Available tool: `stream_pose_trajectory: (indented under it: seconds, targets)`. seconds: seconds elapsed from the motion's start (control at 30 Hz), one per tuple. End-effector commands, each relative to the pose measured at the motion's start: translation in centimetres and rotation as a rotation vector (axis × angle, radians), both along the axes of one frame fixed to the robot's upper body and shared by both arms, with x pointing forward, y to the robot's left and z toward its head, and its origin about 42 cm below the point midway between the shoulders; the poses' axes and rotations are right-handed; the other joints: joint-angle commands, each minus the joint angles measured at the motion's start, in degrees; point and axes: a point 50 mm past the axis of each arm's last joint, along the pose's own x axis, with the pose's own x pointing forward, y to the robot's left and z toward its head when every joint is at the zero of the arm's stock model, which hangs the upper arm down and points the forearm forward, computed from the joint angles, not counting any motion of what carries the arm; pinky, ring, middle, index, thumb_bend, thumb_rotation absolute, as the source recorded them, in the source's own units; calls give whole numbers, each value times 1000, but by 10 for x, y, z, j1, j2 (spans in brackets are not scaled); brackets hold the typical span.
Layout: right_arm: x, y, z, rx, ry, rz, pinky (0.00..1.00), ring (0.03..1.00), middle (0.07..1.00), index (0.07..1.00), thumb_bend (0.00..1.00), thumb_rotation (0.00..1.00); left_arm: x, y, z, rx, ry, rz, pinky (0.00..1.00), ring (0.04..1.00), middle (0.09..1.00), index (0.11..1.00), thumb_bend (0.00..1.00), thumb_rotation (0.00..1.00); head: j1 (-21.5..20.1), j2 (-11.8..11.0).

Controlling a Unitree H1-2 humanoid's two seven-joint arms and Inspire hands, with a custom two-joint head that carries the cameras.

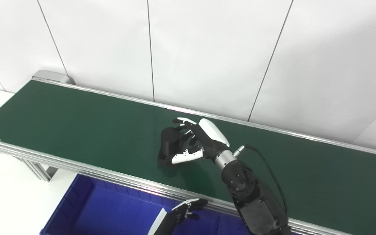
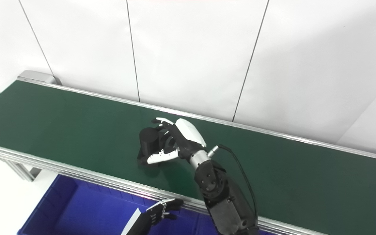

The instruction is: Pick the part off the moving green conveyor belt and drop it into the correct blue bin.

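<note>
A black cylindrical part [image 1: 170,143] with a wider base stands on the green conveyor belt [image 1: 77,124], near its middle. My right hand [image 1: 196,140] reaches in from the right and wraps around it. The fingers [image 1: 184,121] curl behind the cylinder's top and the thumb [image 1: 186,156] lies across the front of its base. The part still rests on the belt. My left hand [image 1: 184,210] hangs low at the bottom edge, above the blue bin [image 1: 86,212], with loosely bent fingers and nothing in it.
The belt runs from far left to near right between aluminium rails [image 1: 109,174]. A white panelled wall [image 1: 207,49] stands close behind it. The blue bin sits below the belt's near rail. A black cable [image 1: 269,166] loops off the right wrist.
</note>
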Motion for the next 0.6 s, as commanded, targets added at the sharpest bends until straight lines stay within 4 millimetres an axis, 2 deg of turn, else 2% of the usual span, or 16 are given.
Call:
stream_pose_trajectory:
  seconds: [0.0,0.1,0.3,0.33,0.37,0.4,0.43,0.47,0.5,0.53,0.57]
  targets:
    - [8,21,29,41,-89,37,543,648,785,866,809,363,6,-3,8,-3,-63,0,708,800,827,783,979,333,0,1]
    - [11,27,25,32,-83,29,540,643,782,864,799,356,6,-4,8,4,-69,6,701,797,827,783,985,340,-1,2]
    - [13,32,10,22,-83,24,479,592,758,851,711,366,4,-5,9,4,-74,8,700,800,829,780,987,345,1,6]
    - [12,33,8,27,-88,22,489,590,738,823,648,290,4,-5,9,3,-75,8,701,800,830,779,986,342,1,6]
    - [11,33,6,41,-98,16,492,590,731,813,627,264,3,-5,9,1,-75,8,701,801,830,779,986,341,1,8]
    - [10,32,3,59,-114,7,493,581,705,790,581,180,3,-5,9,1,-75,8,702,802,830,780,984,341,1,8]
    - [9,32,2,69,-126,-1,463,542,602,748,559,92,3,-5,9,1,-75,8,704,802,830,781,981,340,1,9]
    - [8,32,1,76,-135,-9,412,484,546,625,538,47,3,-5,9,-1,-75,8,707,803,831,782,978,339,0,9]
    - [7,32,0,82,-141,-17,336,401,508,547,525,19,3,-5,10,0,-76,8,710,804,830,781,977,335,0,9]
    - [7,31,-1,85,-142,-24,301,360,494,520,521,9,3,-5,10,0,-77,7,711,803,829,781,976,336,-1,9]
    - [6,30,-1,86,-144,-29,271,329,440,518,514,3,3,-5,10,0,-78,7,710,802,827,781,976,334,-1,9]
